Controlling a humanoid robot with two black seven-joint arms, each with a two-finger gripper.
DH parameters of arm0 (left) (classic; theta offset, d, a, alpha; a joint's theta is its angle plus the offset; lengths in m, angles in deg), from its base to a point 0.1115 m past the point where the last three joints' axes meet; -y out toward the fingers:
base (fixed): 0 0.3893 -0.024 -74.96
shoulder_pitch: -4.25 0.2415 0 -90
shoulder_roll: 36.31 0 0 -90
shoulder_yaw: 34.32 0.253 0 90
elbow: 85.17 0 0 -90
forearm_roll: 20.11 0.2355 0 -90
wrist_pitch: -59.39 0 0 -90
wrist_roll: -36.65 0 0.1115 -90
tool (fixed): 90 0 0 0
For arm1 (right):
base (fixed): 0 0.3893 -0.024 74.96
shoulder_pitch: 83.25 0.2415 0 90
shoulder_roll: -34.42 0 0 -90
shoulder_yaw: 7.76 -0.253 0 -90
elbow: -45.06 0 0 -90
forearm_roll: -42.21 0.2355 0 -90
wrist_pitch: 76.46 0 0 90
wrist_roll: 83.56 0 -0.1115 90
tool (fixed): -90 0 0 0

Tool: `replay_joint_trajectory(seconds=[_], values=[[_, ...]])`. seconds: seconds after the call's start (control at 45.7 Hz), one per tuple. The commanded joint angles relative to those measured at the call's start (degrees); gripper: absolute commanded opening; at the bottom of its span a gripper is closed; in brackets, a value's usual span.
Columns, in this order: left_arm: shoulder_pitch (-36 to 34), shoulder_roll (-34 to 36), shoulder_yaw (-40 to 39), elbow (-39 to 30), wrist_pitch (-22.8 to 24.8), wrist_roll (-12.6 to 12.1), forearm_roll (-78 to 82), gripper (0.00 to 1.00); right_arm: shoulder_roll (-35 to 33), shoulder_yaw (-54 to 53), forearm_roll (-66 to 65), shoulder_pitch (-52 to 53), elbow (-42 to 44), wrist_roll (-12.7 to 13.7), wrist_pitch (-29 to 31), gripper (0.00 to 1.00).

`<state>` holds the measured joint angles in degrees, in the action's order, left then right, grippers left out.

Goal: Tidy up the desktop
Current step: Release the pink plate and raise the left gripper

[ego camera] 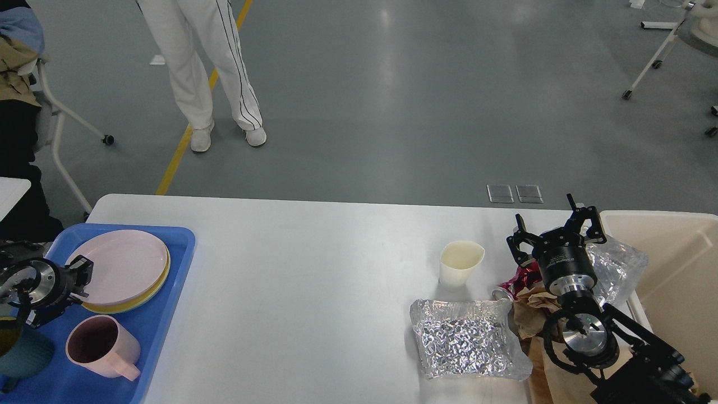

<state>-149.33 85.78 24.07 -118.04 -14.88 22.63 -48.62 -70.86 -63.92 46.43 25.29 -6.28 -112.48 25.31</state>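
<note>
Desk (314, 280): white, smooth, wide and stiff; it fills the lower part of the view and is not a thing to lift. Only what lies on it is taken away.
Bin (681, 264): beige, at the right edge of the desk, probably the place for the rubbish.
Tray (171, 292): blue plastic, at the left edge; it carries the dishes.
Bubble-wrap packet (463, 339): crumpled, shiny, near the right front. I judge it very light and soft, easy to dent; best to pinch one flat edge.
Plates (123, 266): a pink one lying on a yellow one in the tray; hard and slippery, hold at the rim.
Mug (101, 348): pink, in the tray, stiff; the handle points to the front.
Paper cup (460, 264): white, upright, lip bent. Light and weak; take the wall gently, or it collapses.
Right claw (555, 233): fingers spread wide, empty, above red and brown wrappers near the bin.
Left claw (78, 278): at the left rim of the pink plate; seen end-on, so I cannot tell if it grips.
</note>
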Motion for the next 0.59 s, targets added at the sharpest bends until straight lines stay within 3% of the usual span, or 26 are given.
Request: replay_joint_trajectory(seconds=[0.0, 0.109, 0.306, 0.569], values=[[-0.2, 0.1, -0.2, -0.1, -2.1, 0.0, 0.0, 0.86, 0.0, 0.0, 0.0, 0.0, 0.0, 0.0, 0.0, 1.00], [-0.7, 0.7, -0.3, -0.2, -1.8, 0.0, 0.3, 0.93, 0.0, 0.0, 0.0, 0.0, 0.0, 0.0, 0.0, 1.00], [-0.8, 1.1, -0.1, -0.2, -1.4, 0.0, 0.4, 0.95, 0.0, 0.0, 0.0, 0.0, 0.0, 0.0, 0.0, 1.00], [-3.3, 3.8, -2.8, -0.6, 2.7, 0.1, 0.9, 0.96, 0.0, 0.0, 0.0, 0.0, 0.0, 0.0, 0.0, 1.00]])
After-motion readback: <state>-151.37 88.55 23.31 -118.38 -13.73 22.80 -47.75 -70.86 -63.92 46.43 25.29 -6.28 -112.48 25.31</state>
